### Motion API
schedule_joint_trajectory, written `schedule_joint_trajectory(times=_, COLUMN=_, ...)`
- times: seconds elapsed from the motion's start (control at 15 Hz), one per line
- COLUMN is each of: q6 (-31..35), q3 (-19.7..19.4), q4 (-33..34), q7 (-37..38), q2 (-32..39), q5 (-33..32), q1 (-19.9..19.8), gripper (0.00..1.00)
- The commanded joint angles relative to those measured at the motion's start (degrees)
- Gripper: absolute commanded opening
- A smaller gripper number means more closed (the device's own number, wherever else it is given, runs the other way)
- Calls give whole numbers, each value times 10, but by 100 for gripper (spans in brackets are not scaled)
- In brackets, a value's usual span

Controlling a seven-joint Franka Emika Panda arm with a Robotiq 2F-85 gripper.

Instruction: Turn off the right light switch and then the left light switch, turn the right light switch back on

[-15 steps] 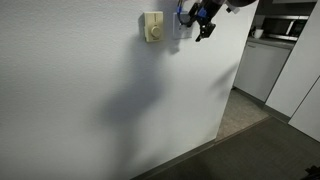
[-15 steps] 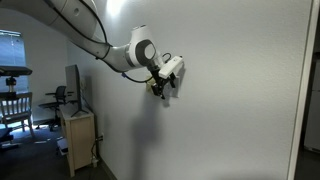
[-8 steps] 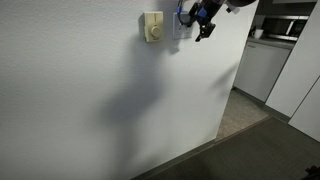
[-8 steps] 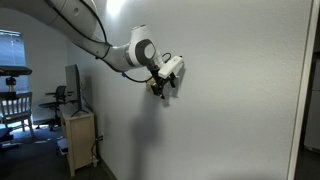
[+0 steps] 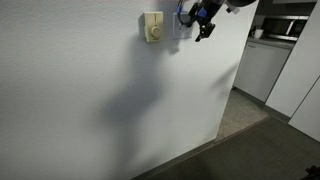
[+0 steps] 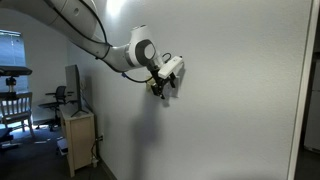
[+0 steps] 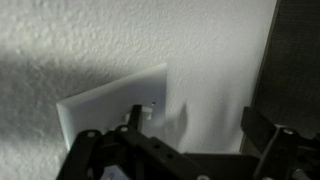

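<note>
The white switch plate [image 7: 105,108] sits on the textured white wall, with small rocker switches near its right edge [image 7: 146,106]. In an exterior view the plate [image 5: 176,26] shows just right of a cream-yellow box with a round knob [image 5: 152,27], partly hidden by my gripper [image 5: 203,24]. My gripper [image 7: 195,128] is open and right at the wall. Its left finger [image 7: 135,118] lies over the plate's right edge by the switches; its right finger [image 7: 265,128] is over bare wall near the corner. I cannot tell whether it touches. The gripper also shows in an exterior view [image 6: 166,86].
The wall ends at a corner [image 5: 243,60] right of the plate, with grey kitchen cabinets [image 5: 265,62] behind. A wooden cabinet with a monitor [image 6: 78,128] and a chair [image 6: 12,105] stand far along the wall. My arm [image 6: 100,45] comes in from above.
</note>
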Motion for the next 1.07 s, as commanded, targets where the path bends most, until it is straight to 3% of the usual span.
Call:
schedule_joint_trajectory(times=0.0, q6=-20, q3=-2, q4=1, q7=9, q2=10, q5=-14, q1=1, gripper=100)
schedule_joint_trajectory(times=1.0, q6=-38, q3=-8, q4=27, q7=19, q2=-8, q5=-91, q1=10, gripper=100)
